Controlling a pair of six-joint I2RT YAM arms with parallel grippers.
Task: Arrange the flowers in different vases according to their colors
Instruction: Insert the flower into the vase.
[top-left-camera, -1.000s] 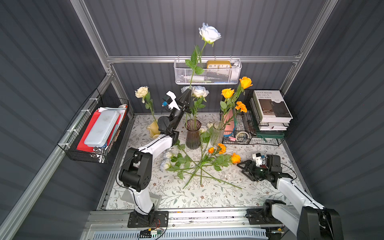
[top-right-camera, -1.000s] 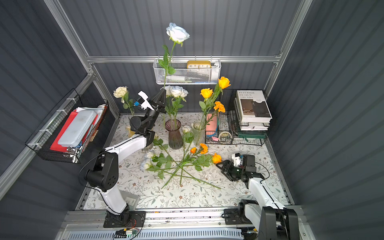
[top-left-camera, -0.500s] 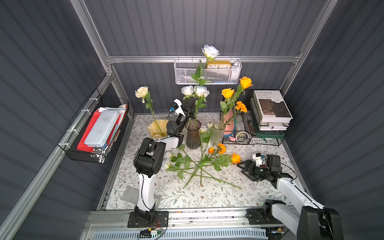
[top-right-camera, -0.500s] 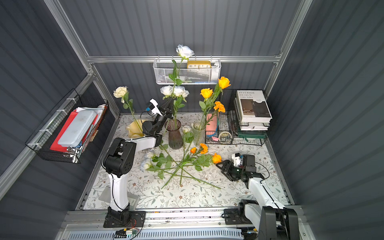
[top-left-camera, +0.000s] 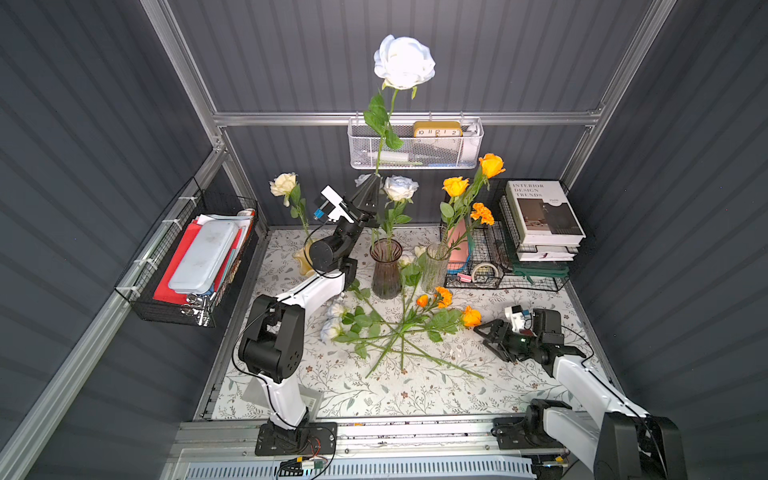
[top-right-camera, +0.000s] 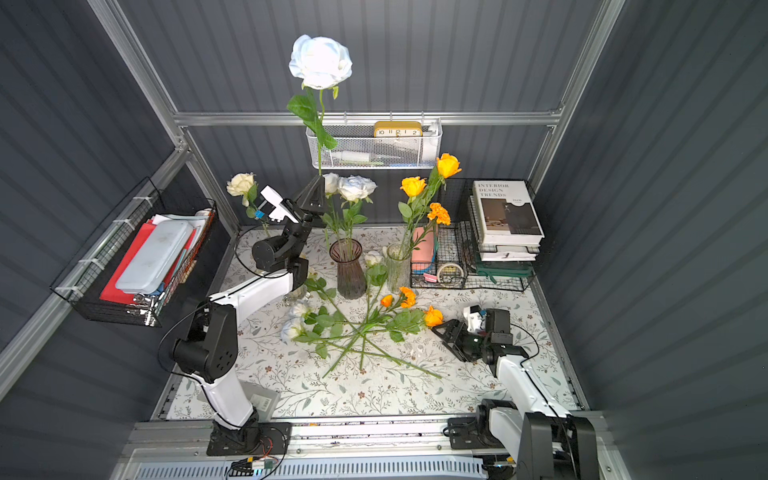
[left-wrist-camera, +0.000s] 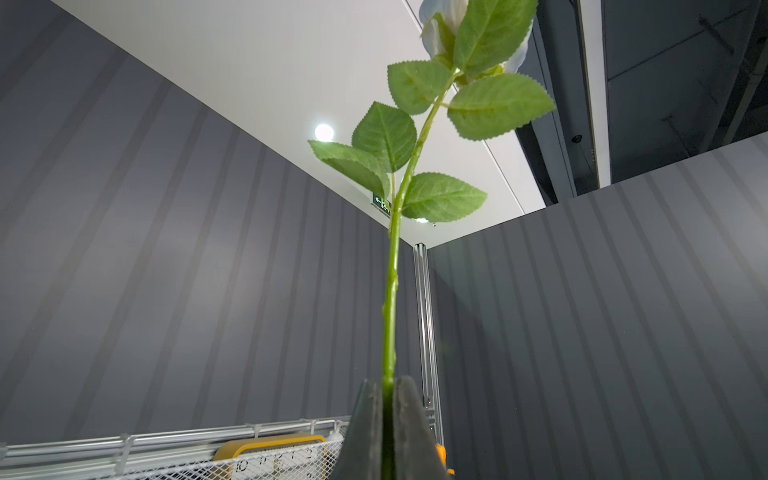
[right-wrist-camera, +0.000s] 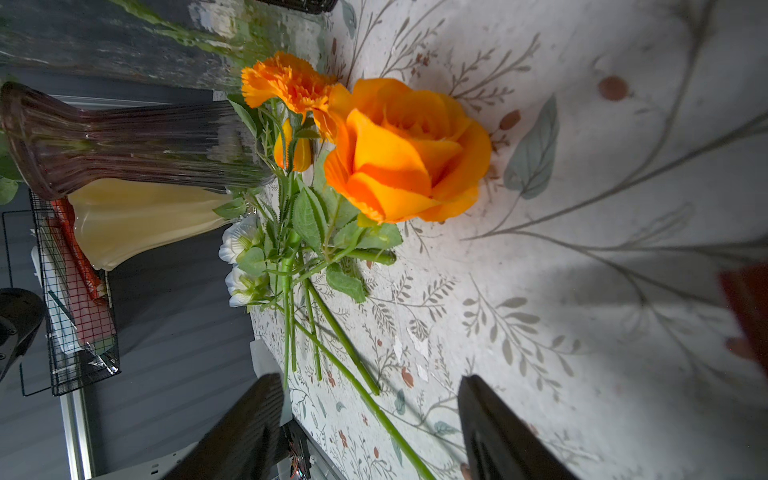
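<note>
The left gripper (left-wrist-camera: 387, 380) is clamped on the lower stem of a white rose (top-left-camera: 404, 62). The stem stands nearly upright, with its bloom high above the white mesh basket (top-left-camera: 415, 149) on the back wall. The gripper is raised beside the blooms of two other white roses (top-left-camera: 400, 187) standing in the ribbed purple vase (top-left-camera: 386, 266).

Just beside it, the clear ribbed vase (top-left-camera: 435, 266) holds two yellow-orange roses and a marigold (top-left-camera: 482, 212). The pale yellow vase (right-wrist-camera: 137, 220) holds a cream rose (top-left-camera: 284, 184).

The right gripper (top-left-camera: 484, 338) sits low over the tablecloth (top-left-camera: 415, 395), jaws apart and empty — a loose orange rose (right-wrist-camera: 407, 149) lies just beyond its fingertips. It is part of a pile of flowers (top-left-camera: 399, 328) with crossed stems in front of the vases.
</note>
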